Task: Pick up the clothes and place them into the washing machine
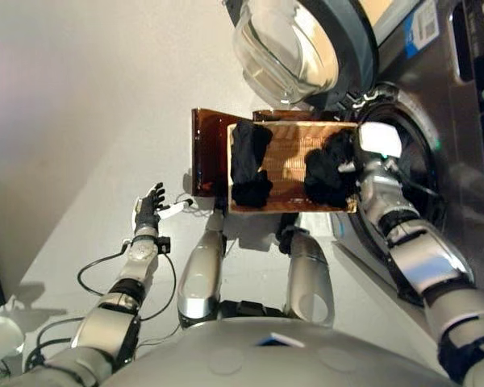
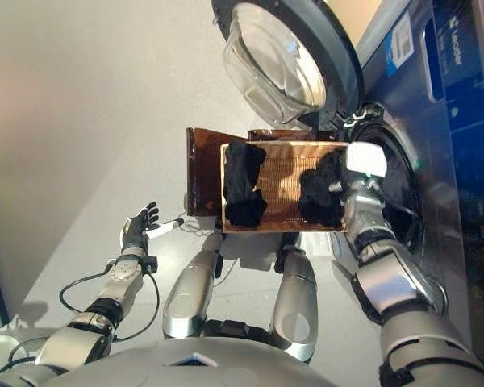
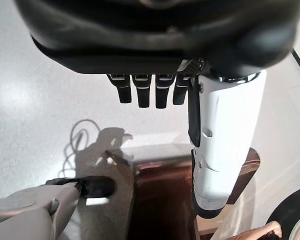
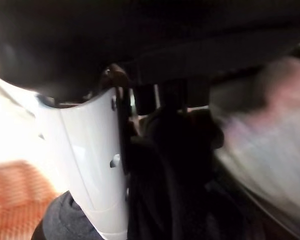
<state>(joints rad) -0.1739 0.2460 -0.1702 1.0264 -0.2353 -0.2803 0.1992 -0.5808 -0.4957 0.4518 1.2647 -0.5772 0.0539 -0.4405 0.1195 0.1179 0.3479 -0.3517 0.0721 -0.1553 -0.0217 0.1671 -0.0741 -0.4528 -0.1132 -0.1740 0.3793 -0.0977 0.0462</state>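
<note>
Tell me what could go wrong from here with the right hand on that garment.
The right hand sits on the dark garment at the tray's edge; its grip is unclear, so the cloth could slip on the lift. The second garment lies across the tray, apart. The open door hangs above the drum opening and could snag a swing.

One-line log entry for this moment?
right hand: shut on dark garment in tray | second garment: untouched | washer door: open | left hand: idle, open

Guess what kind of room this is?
Probably a laundry room or a test setup of one: a front-loading washing machine with its round glass door swung open, and a brown tray of dark clothes before it.
</note>
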